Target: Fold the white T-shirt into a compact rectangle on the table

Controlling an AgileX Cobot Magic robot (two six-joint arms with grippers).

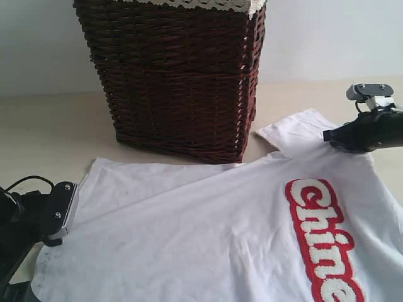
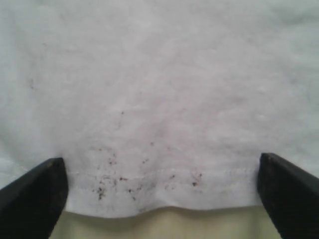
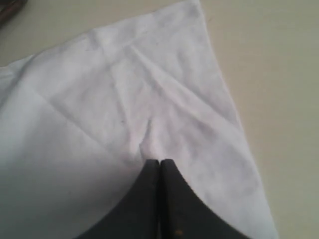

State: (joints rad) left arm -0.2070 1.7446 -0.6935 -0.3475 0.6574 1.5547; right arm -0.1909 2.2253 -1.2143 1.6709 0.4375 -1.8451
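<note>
The white T-shirt lies spread on the table, its red-outlined lettering toward the right. My left gripper stands open at the shirt's left edge. In the left wrist view the stitched, speckled hem lies between the two wide-apart fingers, with nothing pinched. My right gripper is at the sleeve on the far right. Its jaws are shut on a pucker of sleeve cloth, and creases run to the tips.
A dark wicker basket with lace trim stands just behind the shirt, close to its upper edge. Bare table shows beyond the sleeve and below the hem. A pale wall rises behind.
</note>
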